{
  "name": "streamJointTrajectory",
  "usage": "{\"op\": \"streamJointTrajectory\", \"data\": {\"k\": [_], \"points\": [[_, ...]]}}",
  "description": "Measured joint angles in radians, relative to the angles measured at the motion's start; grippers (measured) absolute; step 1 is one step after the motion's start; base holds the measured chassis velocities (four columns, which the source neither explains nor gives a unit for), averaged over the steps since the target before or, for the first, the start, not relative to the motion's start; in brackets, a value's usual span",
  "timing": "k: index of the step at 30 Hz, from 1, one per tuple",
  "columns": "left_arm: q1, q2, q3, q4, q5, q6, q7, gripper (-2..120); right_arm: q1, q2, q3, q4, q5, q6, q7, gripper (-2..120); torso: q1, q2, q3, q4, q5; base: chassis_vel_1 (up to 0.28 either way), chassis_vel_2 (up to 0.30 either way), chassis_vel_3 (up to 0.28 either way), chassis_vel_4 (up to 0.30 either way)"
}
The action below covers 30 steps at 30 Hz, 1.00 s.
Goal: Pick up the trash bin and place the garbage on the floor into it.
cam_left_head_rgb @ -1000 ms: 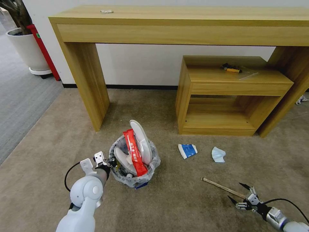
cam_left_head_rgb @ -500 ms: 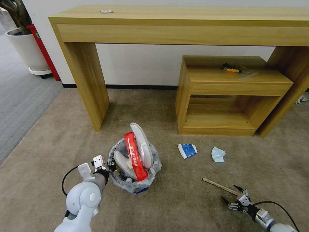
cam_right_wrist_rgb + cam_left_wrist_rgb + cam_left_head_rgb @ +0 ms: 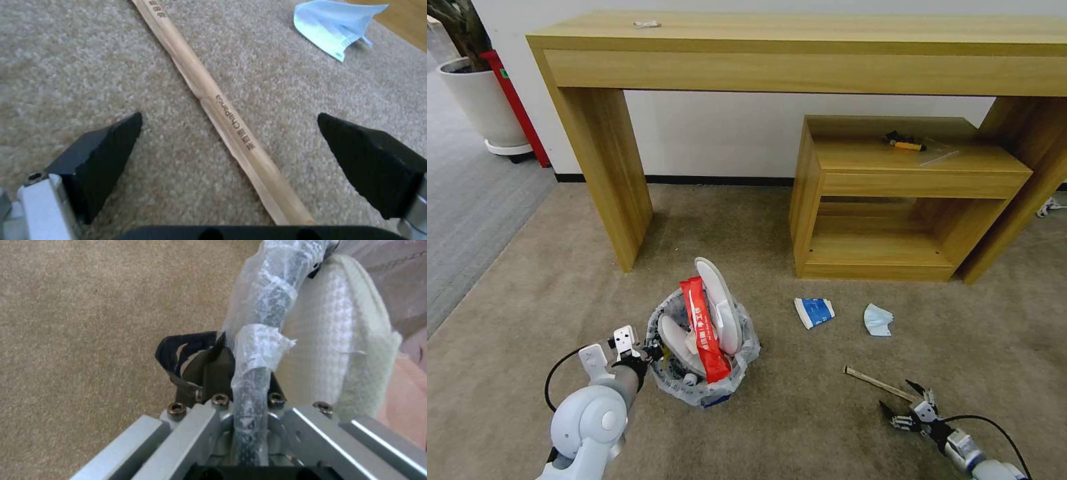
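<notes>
Right wrist view alone shows print on the paper-wrapped straw between the spread right gripper [image 3: 229, 130]; left gripper [image 3: 242, 380] clamps the bin's [image 3: 704, 383] crinkled bag rim.

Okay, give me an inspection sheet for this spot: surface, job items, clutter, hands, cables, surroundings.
Surface: beige carpet.
Job items: bin holding slippers and a red wrapper; straw, mask, blue packet on the carpet.
Clutter: small tool on the low shelf.
Hands: left hand shut on the bin rim; right hand open, astride the straw.
Cables: black lead at the left wrist.
Surroundings: wooden desk, white plant pot.
</notes>
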Motion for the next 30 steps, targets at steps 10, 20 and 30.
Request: {"op": "streamJointTrajectory", "data": {"k": [10, 20, 30], "points": [[0.007, 0.006, -0.003, -0.005, -0.008, -0.001, 0.002, 0, 0.032, 0.025, -0.006, -0.041, -0.006, -0.009, 0.014, 100, 0.0, 0.0, 0.0, 0.0001, 0.0005, 0.0, 0.0, 0.0, 0.0], [0.003, 0.012, -0.003, -0.013, -0.02, -0.001, -0.002, 0, 0.043, 0.05, -0.006, -0.066, -0.012, -0.023, 0.045, 90, 0.0, 0.0, 0.0, -0.0001, 0.0006, 0.0, 0.0, 0.0, 0.0], [-0.003, 0.015, -0.004, -0.005, -0.022, -0.001, -0.002, 0, 0.042, 0.052, -0.009, -0.057, -0.016, -0.031, 0.064, 59, 0.0, 0.0, 0.0, 0.0007, 0.0018, 0.0, 0.0, 0.0, 0.0]]}}
